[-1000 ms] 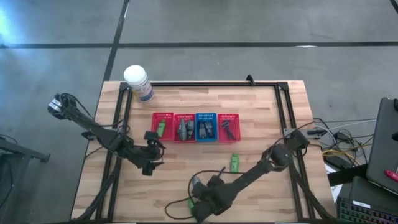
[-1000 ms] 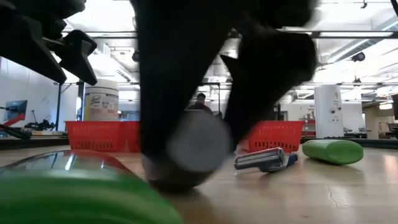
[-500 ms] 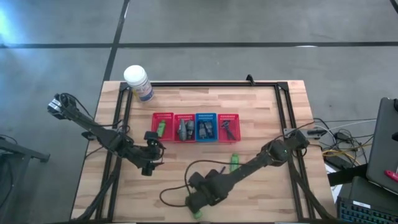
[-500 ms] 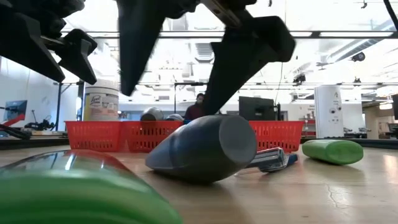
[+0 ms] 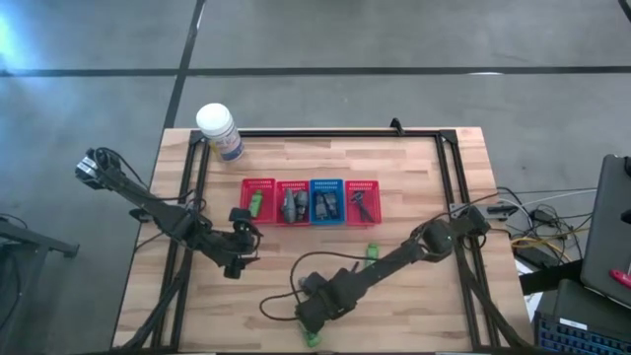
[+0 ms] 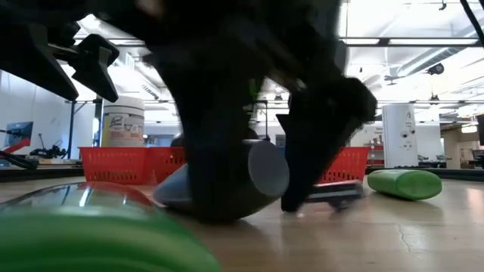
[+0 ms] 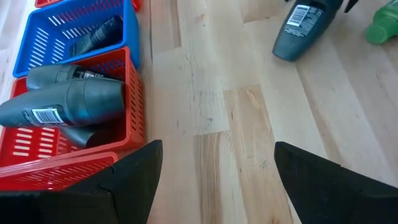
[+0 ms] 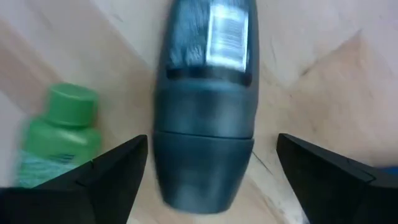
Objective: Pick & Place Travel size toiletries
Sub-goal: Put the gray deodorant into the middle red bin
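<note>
Toiletries' grey tube (image 8: 204, 118), lying between the right gripper's (image 8: 205, 168) wide jaws, looks light, smooth, slippery; grasp mid-body.

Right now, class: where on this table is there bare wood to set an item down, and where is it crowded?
Bare wood lies between the jar and the basket row, and along the table's right side. It is crowded at the front, where the open right gripper straddles a grey tube beside green bottles.
</note>
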Robot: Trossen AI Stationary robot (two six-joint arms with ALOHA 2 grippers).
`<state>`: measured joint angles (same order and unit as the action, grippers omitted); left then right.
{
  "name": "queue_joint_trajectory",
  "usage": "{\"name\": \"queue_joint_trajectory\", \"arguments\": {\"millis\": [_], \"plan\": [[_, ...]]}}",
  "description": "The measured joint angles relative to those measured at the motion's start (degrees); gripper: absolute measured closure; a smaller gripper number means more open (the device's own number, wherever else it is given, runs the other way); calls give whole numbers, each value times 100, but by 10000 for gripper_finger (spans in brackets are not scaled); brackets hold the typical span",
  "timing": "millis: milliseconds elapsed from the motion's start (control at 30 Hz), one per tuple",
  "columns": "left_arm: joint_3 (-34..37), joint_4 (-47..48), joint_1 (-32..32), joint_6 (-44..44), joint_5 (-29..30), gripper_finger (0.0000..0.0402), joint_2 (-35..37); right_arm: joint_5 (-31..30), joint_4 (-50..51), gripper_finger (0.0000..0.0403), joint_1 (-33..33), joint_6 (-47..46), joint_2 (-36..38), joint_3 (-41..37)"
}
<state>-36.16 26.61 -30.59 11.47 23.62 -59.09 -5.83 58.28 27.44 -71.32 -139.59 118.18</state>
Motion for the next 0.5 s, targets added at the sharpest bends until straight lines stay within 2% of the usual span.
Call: {"name": "queue_joint_trajectory", "arguments": {"millis": [300,500], "plan": [[0,4,0,-86,2,90,0,-171,-191,87,-61,221,15,81],[0,2,0,-84,2,90,0,-185,-179,70,-61,700,101,409]]}}
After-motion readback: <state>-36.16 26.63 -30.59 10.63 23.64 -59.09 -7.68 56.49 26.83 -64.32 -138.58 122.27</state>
